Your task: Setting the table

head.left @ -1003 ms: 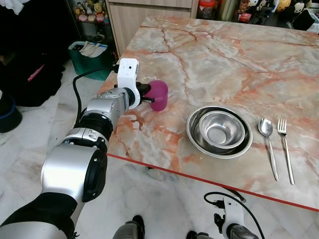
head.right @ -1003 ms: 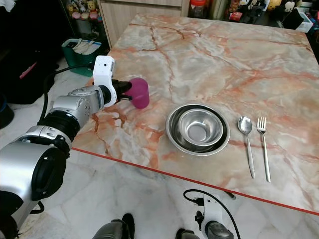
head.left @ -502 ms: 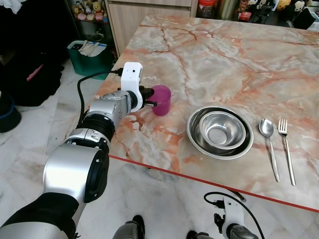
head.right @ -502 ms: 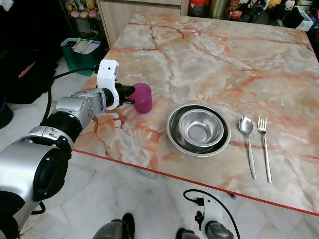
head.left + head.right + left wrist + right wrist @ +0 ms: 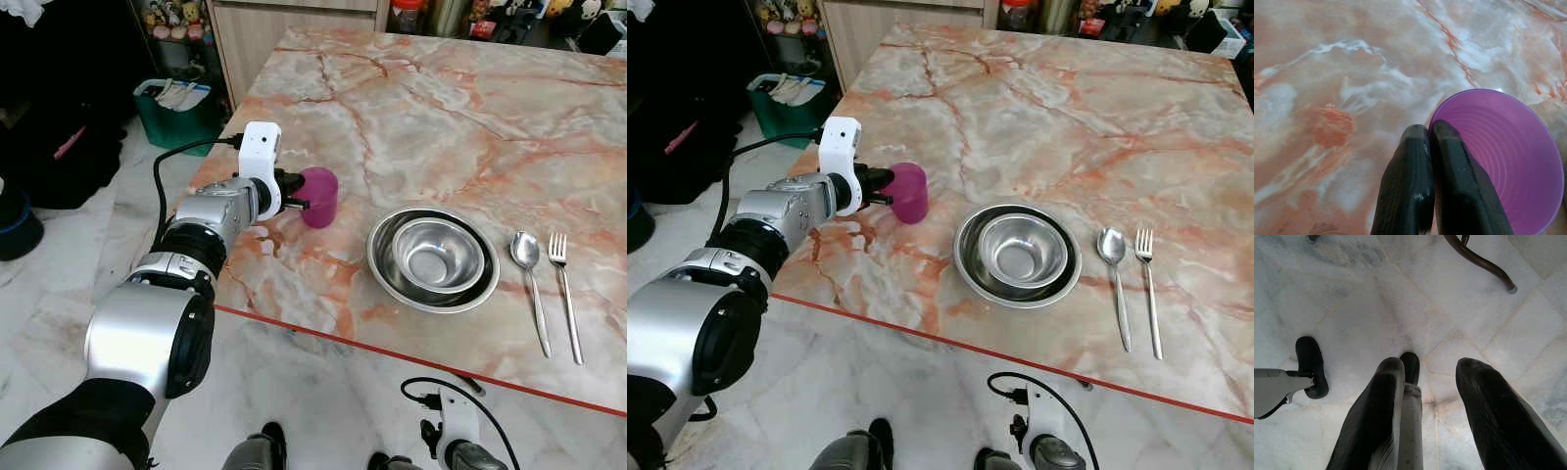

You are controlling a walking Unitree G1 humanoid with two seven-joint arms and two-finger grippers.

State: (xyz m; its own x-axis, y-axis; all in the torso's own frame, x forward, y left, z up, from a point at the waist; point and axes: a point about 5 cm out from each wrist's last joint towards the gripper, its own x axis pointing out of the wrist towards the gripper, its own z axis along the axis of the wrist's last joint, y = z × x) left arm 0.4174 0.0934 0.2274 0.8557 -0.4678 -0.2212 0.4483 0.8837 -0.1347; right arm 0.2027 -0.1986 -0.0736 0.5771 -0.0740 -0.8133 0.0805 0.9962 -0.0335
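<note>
A marble surface (image 5: pixel 441 108) veined in orange and white, edged in red along its near side, is seen above a pale marble-tiled floor (image 5: pixel 69 284). A green basket (image 5: pixel 174 116) of cloths is set on the floor beyond the surface's left corner, beside a wooden cabinet (image 5: pixel 294 29), and small figures and jars are lined up at the far edge.

Against the picture of a second ago, the cup (image 5: pixel 319 197) has been carried a little further in over the surface and turned from tilted to upright; since half a second ago almost nothing has altered. The bowls, spoon and fork have kept their places.

The purple cup is stood upright near the surface's left edge, and its rim is pinched by the left claw (image 5: pixel 1428 133), one finger inside and one outside the wall. Nothing can be made out inside the cup. To its right, well apart, a small steel bowl (image 5: pixel 435 254) is nested in a larger steel bowl (image 5: pixel 384 264), the inner one empty. A spoon (image 5: pixel 529 284) and a fork (image 5: pixel 563 289) are laid side by side just right of the bowls.

The right claw (image 5: pixel 1427 377) is hung idle over the floor with its fingers spread apart.
</note>
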